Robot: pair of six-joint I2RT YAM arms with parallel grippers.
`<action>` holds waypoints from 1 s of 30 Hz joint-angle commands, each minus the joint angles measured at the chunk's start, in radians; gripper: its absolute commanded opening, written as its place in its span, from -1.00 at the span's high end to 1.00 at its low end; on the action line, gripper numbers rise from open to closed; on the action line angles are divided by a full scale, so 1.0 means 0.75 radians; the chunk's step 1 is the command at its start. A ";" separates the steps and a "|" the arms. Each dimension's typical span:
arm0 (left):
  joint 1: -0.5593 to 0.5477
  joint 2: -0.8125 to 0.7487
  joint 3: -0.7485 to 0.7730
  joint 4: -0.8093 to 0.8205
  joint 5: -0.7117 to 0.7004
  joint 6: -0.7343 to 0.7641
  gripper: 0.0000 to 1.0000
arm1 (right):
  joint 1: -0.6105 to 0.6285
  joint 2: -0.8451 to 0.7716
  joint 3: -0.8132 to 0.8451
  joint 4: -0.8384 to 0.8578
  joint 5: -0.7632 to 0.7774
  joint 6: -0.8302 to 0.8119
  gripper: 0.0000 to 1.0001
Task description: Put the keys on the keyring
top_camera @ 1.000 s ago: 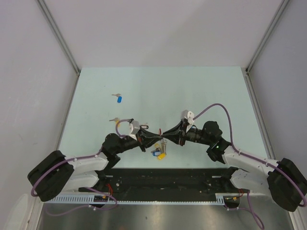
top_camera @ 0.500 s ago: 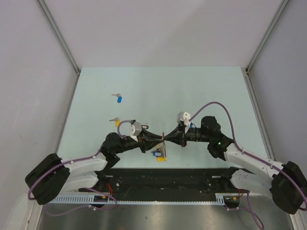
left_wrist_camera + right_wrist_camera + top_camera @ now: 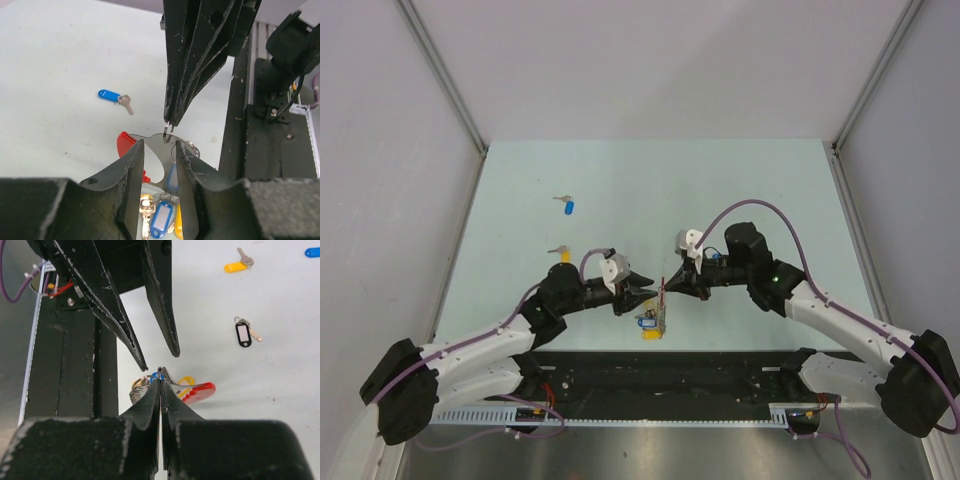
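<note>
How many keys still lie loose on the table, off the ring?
4: blue-tagged key far left, yellow-tagged key beside the left arm, black-tagged key near it, another blue-tagged key by the right arm. Arms may hide more.

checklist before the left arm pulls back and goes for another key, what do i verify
1. right gripper shut on the keyring: ok, its tips pinch the top loop.
2. left gripper open: ok, fingers apart.
3. left gripper clear of the keyring: cannot tell, it straddles the metal closely.
4. hung keys dangling under the keyring: ok.
5. all keys threaded: not ok, 4 keys lie loose.
</note>
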State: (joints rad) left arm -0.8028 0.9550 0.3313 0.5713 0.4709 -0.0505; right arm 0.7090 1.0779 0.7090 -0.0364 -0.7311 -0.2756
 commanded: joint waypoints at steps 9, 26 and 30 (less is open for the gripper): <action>-0.012 0.089 0.227 -0.248 0.172 0.155 0.28 | -0.004 0.052 0.175 -0.236 -0.032 -0.193 1.00; -0.032 0.148 0.278 -0.326 0.164 0.206 0.57 | 0.002 0.076 0.214 -0.279 -0.036 -0.224 1.00; -0.034 0.144 0.284 -0.324 0.164 0.202 0.55 | 0.008 0.091 0.223 -0.287 -0.038 -0.228 1.00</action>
State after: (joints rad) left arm -0.8181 1.0615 0.4919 0.3248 0.5800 0.0799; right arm 0.7090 1.1385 0.8280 -0.2596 -0.7425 -0.4282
